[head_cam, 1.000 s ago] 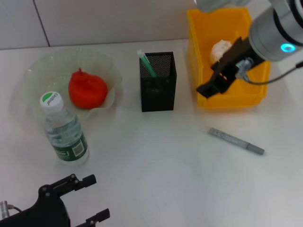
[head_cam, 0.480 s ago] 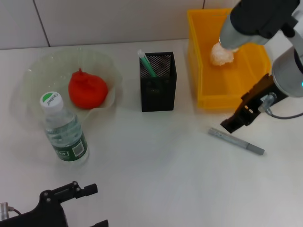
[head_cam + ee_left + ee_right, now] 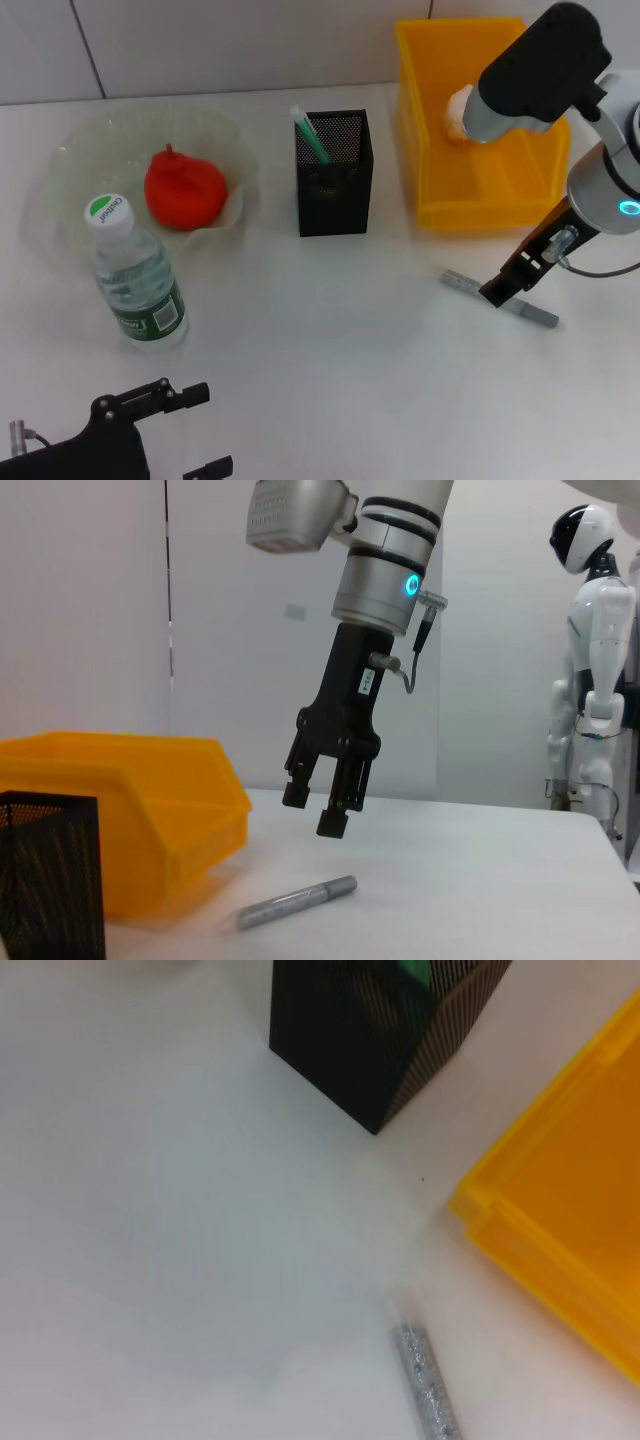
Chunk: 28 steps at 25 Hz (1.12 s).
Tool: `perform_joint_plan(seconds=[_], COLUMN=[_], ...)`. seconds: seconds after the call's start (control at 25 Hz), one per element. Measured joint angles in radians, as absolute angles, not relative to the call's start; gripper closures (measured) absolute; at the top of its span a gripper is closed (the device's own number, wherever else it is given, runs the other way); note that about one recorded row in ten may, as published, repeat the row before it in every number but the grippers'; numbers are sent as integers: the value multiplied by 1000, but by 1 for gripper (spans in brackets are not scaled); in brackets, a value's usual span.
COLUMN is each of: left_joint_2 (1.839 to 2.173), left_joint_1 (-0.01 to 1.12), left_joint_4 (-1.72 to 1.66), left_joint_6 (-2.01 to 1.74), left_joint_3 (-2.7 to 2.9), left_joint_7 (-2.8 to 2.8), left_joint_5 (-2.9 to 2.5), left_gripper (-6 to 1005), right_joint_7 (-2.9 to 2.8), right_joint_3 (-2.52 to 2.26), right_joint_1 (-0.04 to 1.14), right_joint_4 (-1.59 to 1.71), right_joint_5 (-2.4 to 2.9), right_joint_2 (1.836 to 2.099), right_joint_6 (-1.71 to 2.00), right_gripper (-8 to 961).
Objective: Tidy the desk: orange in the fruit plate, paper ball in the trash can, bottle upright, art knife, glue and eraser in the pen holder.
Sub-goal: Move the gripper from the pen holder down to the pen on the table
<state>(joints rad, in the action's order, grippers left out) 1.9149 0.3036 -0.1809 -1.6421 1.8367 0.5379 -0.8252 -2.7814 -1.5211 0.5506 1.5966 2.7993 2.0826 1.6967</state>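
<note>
The grey art knife (image 3: 500, 297) lies on the table in front of the yellow trash can (image 3: 500, 210). My right gripper (image 3: 500, 290) hangs open just above the art knife (image 3: 297, 902), with nothing between its fingers (image 3: 333, 825). The paper ball (image 3: 460, 108) sits in the can, partly hidden by my right arm. The orange (image 3: 185, 188) rests in the fruit plate (image 3: 80, 150). The bottle (image 3: 135, 275) stands upright beside the plate. A green glue stick (image 3: 312, 135) stands in the black pen holder (image 3: 333, 190). The eraser is out of view. My left gripper (image 3: 195, 430) is parked open at the near left.
The right wrist view shows the pen holder (image 3: 380, 1030), a corner of the yellow can (image 3: 560, 1230) and the end of the knife (image 3: 425, 1380) on bare white table. A white wall stands behind the desk.
My right gripper has moved out of the yellow can, forward and down, to just above the art knife. The left gripper has dropped slightly.
</note>
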Motion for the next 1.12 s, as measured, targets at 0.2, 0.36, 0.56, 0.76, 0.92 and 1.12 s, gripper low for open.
perform_joint_plan(seconds=[0.2,0.36,0.56,0.76,0.92,1.12], left_joint_2=[1917,1917,1918,1918,1917,1918], left_joint_1=[307,307,307,307,307,304], left_joint_4=[-181,-181,-181,-181,-181,-181], left_joint_6=[-1628,-1625,-1624,-1624,-1624,-1624], left_joint_3=[1836,1836,1836,1836,1836,1836], left_joint_7=[538,538,540,540,540,540], left_joint_5=[-825,-825,-825,-825,-825,-824], left_gripper=[308,308,308,308,309,309], right_joint_7=[-2738,-2659,-2591,-2533,-2502,-2480], right_joint_3=[-1482,-1456,-1437,-1409,-1396,-1389], right_joint_1=[602,648,689,704,714,730], right_joint_4=[1464,1356,1269,1249,1225,1176], right_joint_5=[2796,2779,2749,2745,2746,2750], right_joint_2=[2082,2082,2081,2080,2079,2078], right_joint_6=[1646,1609,1589,1583,1582,1568], right_gripper=[154,161,164,164,165,165])
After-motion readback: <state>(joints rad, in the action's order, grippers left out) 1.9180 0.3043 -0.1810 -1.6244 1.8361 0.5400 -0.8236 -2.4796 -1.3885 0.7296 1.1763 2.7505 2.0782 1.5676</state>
